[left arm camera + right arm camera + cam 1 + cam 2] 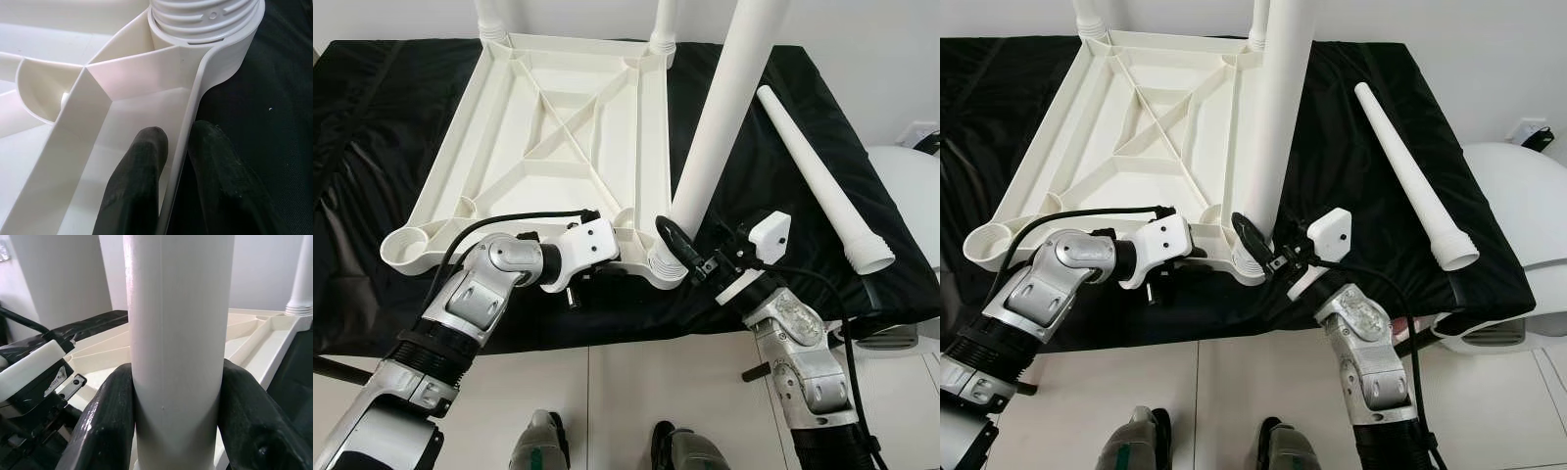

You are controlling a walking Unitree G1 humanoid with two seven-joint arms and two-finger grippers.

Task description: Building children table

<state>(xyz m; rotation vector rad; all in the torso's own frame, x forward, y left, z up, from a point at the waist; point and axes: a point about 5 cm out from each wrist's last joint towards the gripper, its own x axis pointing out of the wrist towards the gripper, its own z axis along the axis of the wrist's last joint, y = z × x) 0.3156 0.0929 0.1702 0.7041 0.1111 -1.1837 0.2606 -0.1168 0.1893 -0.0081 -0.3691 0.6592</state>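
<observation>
Right wrist view: right gripper (pixel 177 431) clamped round the upright table leg (pixel 178 333), seated in the near corner socket of the upside-down tabletop (pixel 558 127) on the black-covered desk (pixel 372 117). Left gripper (pixel 178 196) pinching the near rim beside it. Probably mid-screwing; next, twist tight, then fetch the loose leg (pixel 818 176) lying toward the right edge.

tabletop (pixel 558 127) upturned on cloth (pixel 372 147) | loose leg (pixel 818 176) to its right | upright leg (pixel 720 117) apparently in near-right socket

Head views: bright, even, diffuse light; sharp throughout, no motion blur. White table top (pixel 558 127) is near overexposed, ribs still legible. Black cloth (pixel 372 147) shows soft sheen on its folds. Mild wide-angle bending at edges. Left wrist view: black fingers (pixel 134 191) close and soft-focused. Right wrist view: upright leg (pixel 178 347) evenly lit, faint highlight on its left side.
</observation>
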